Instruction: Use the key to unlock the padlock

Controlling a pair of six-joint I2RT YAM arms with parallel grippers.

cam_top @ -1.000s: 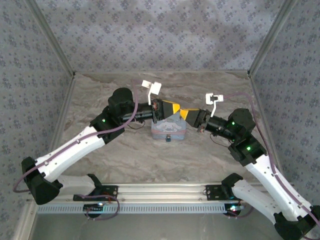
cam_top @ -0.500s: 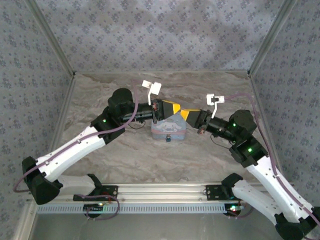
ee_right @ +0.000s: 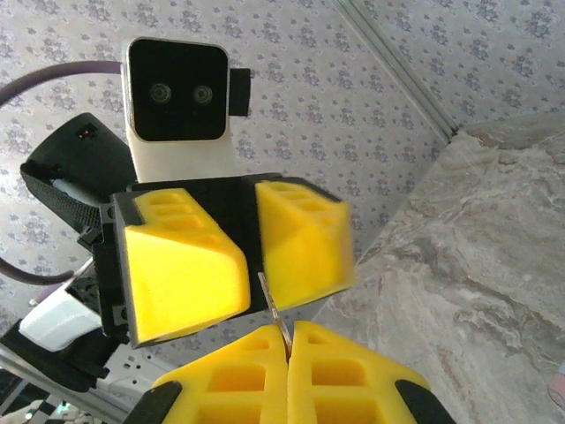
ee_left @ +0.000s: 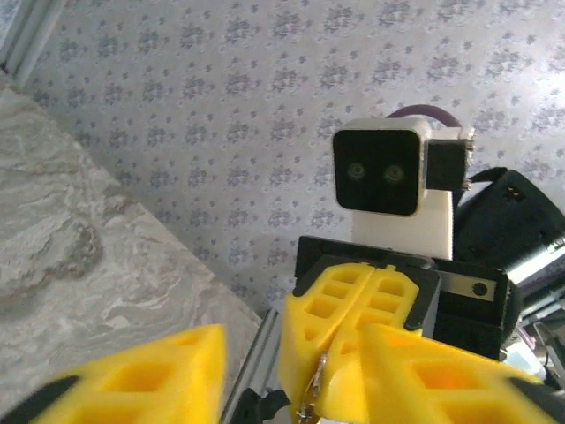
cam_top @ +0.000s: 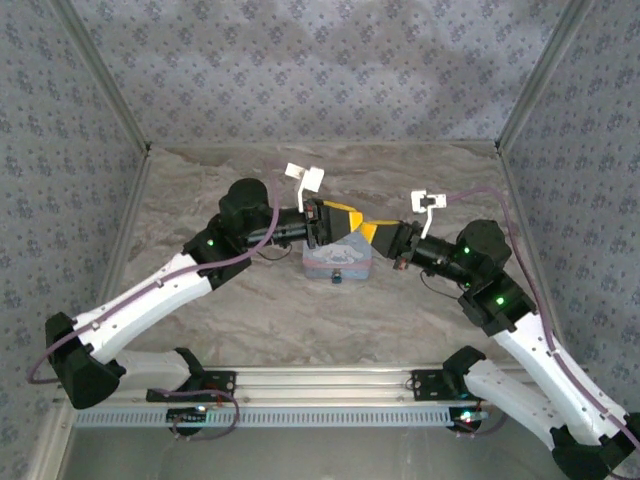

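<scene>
Right gripper (ee_right: 289, 340) clamped on the key (ee_right: 275, 311), its long axis apparently continuing the fingers' line, tip pointing toward the left gripper (ee_right: 253, 263), whose jaws stand apart.

Grey marble-patterned table (cam_top: 420, 320), patterned walls on three sides. Pale blue tin (cam_top: 322, 262) sat on it, mid-table. Dark padlock (cam_top: 339, 277) was at tin's near face, low by the surface; contact with table unclear. Metal rail (cam_top: 330, 380) ran along near edge.
</scene>
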